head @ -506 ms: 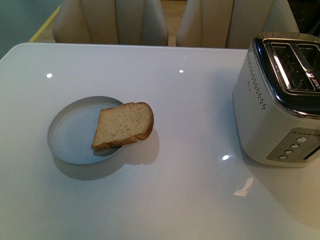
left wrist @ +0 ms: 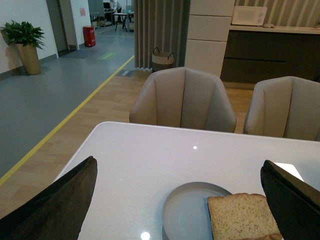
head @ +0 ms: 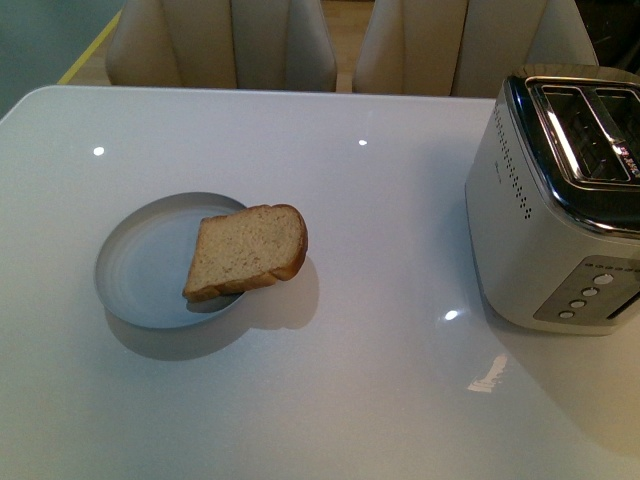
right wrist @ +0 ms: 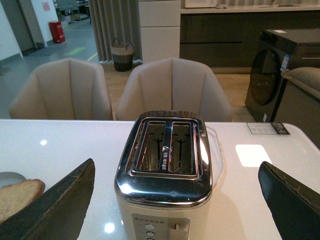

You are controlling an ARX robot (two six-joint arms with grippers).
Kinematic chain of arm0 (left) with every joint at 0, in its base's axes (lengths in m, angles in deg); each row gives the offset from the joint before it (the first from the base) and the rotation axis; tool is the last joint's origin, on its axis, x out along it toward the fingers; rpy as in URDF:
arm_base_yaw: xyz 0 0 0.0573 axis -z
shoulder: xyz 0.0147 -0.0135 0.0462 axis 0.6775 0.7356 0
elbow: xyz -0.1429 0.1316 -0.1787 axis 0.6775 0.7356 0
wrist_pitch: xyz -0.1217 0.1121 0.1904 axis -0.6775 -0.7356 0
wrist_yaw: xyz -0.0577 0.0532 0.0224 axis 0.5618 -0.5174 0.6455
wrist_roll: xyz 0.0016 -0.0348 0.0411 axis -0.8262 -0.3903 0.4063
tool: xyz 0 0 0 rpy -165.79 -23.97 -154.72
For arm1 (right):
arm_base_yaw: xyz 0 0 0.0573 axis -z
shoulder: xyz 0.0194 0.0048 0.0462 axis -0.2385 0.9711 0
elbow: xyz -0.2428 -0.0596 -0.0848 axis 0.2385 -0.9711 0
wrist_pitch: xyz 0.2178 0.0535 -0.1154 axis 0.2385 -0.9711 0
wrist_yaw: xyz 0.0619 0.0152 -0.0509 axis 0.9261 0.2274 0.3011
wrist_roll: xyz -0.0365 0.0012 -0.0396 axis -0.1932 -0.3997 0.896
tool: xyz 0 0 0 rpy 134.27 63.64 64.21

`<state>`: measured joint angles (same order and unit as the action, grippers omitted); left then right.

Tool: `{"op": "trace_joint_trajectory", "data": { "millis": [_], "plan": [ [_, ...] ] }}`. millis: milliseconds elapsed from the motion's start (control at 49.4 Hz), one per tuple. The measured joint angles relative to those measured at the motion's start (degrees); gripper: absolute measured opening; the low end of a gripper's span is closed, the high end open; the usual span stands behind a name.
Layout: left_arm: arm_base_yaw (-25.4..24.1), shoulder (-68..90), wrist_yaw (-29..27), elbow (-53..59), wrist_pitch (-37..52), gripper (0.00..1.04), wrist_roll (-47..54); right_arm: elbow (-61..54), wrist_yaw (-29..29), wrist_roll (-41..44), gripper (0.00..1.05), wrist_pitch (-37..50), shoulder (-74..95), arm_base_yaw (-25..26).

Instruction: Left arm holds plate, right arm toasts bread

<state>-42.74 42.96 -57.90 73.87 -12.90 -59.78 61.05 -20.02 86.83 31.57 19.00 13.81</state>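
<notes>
The right gripper [right wrist: 177, 163], jaws spread wide and empty, faces the toaster [head: 550, 200] head-on. The bread [head: 247, 250] lies well apart from the toaster, to the robot's left of it. It is propped on the toaster-side rim of the plate [head: 140, 265], its rounded top towards the toaster. The left gripper [left wrist: 178, 161], likewise spread and empty, looks straight at the plate and seems the nearer arm. The right must probably swing away from the toaster to reach the slice.

I have bare surface [head: 380, 370] between the plate [head: 145, 265] and the toaster [head: 530, 240], room to pass through. The bread [head: 248, 252] leans on the plate's rim, overhanging toward the toaster. The toaster's slots [right wrist: 152, 145] lie open from above. Chairs [head: 225, 45] stand beyond the far edge.
</notes>
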Motion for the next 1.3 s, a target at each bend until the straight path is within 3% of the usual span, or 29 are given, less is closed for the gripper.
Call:
{"op": "trace_joint_trajectory", "data": {
  "millis": [182, 243, 324, 466, 608, 770, 891, 1013, 1296],
  "plan": [
    [0.04, 0.11, -0.17, -0.04, -0.13, 0.98, 0.15, 0.00, 0.00, 0.00, 0.96, 0.00, 0.00, 0.00],
    [1.33, 5.55, -5.25, -4.46, -11.50, 0.97, 2.86, 0.00, -0.02, 0.00, 0.96, 0.00, 0.00, 0.00],
    [1.70, 15.04, -7.04, -10.21, -24.55, 0.97, 5.68, 0.00, 0.07, 0.00, 0.96, 0.00, -0.02, 0.00],
    [1.29, 21.40, -4.44, -12.52, -29.35, 0.97, 6.40, 0.00, -0.02, 0.00, 0.96, 0.00, 0.00, 0.00],
    [-2.62, 27.19, -0.20, -15.61, -23.21, 0.97, 7.56, 0.00, 0.00, 0.00, 0.96, 0.00, 0.00, 0.00],
    [-6.36, 47.87, 4.24, -20.24, -5.99, 0.97, 7.37, 0.00, 0.00, 0.00, 0.96, 0.00, 0.00, 0.00],
    [-5.60, 66.77, 1.97, -25.97, 8.44, 0.97, 3.39, 0.00, 0.00, 0.00, 0.96, 0.00, 0.00, 0.00],
    [-3.32, 84.67, -0.96, -33.14, 16.70, 0.97, -5.99, 0.00, 0.00, 0.00, 0.96, 0.00, 0.00, 0.00],
    [0.17, 108.10, -5.03, -43.28, 20.63, 0.97, -17.64, 0.00, 0.00, 0.00, 0.96, 0.00, 0.00, 0.00]
  ]
}}
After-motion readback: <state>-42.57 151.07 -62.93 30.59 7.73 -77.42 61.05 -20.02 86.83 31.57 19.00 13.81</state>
